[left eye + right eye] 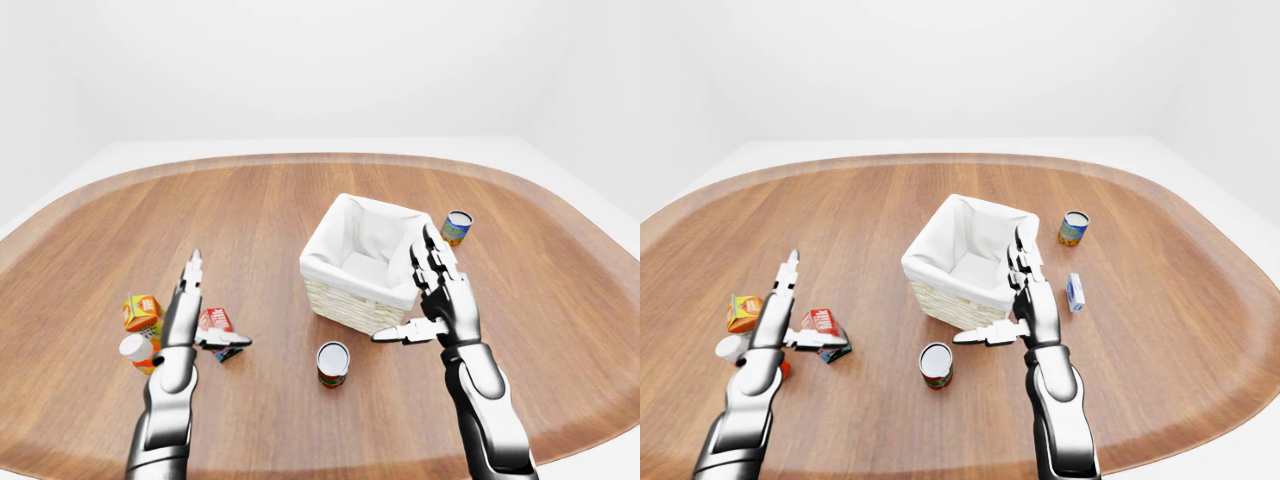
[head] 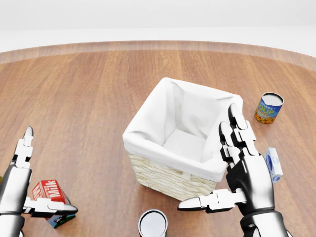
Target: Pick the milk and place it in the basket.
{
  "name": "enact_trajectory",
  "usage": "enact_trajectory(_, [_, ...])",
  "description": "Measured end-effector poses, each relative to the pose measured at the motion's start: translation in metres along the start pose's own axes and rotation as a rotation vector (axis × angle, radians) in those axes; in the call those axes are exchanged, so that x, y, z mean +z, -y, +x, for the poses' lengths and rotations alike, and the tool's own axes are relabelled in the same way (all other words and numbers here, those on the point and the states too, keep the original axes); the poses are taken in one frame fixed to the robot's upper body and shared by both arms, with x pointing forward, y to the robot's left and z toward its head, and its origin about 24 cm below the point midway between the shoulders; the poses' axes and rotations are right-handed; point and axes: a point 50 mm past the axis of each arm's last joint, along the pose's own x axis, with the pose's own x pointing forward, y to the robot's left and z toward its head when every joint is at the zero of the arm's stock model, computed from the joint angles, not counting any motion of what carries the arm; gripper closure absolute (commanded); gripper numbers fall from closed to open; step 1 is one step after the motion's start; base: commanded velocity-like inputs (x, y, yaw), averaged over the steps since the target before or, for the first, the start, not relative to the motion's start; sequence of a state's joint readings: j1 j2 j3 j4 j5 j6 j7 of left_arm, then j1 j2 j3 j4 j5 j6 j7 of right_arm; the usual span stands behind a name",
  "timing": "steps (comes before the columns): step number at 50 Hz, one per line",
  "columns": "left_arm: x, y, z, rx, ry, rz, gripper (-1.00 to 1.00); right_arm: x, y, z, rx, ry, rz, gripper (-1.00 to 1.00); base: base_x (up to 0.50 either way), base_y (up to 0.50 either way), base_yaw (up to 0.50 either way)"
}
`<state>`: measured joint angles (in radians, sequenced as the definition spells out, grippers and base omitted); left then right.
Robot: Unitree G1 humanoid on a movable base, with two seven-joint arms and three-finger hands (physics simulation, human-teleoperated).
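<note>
The milk is a small red carton with "Milk" in white letters, tilted on the wooden table at the lower left of the head view. My left hand is open beside it: the fingers point up on its left and the thumb reaches across its lower part. The basket is wicker with a white cloth liner, empty, in the middle of the table. My right hand is open and empty, in front of the basket's right corner.
A red-labelled can stands below the basket. A soup can and a small blue-white carton are to the basket's right. An orange carton and a white-capped bottle are left of my left arm. The table's rim curves around.
</note>
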<state>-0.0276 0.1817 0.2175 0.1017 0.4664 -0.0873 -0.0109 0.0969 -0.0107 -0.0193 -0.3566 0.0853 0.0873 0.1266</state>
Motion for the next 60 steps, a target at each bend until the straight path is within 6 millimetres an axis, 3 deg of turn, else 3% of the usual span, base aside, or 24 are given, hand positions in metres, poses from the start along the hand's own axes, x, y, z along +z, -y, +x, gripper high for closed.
enact_trajectory(24, [-0.028,0.004,0.011,-0.004,-0.118,0.014,-1.0,0.0,0.0,-0.001,0.003,-0.001,0.004,-1.0,0.0,0.0,0.0])
enact_trajectory(50, [-0.069,0.031,0.022,-0.064,-0.347,0.018,-1.0,0.0,0.0,-0.001,0.003,-0.001,0.008,-1.0,0.0,0.0,0.0])
enact_trajectory(51, [-0.071,0.032,0.022,-0.068,-0.358,0.018,-0.51,0.0,0.0,-0.001,0.003,-0.001,0.008,-1.0,0.0,0.0,0.0])
enact_trajectory(52, [-0.071,0.031,0.023,-0.064,-0.361,0.015,0.93,0.0,0.0,-0.001,0.002,-0.001,0.008,-1.0,0.0,0.0,0.0])
enact_trajectory(53, [-0.071,0.03,0.025,-0.061,-0.364,0.011,1.0,0.0,0.0,-0.001,0.002,-0.001,0.009,-1.0,0.0,0.0,0.0])
enact_trajectory(60, [-0.073,0.022,0.033,-0.044,-0.38,0.033,1.0,0.0,0.0,-0.002,-0.001,-0.001,0.011,-1.0,0.0,0.0,0.0])
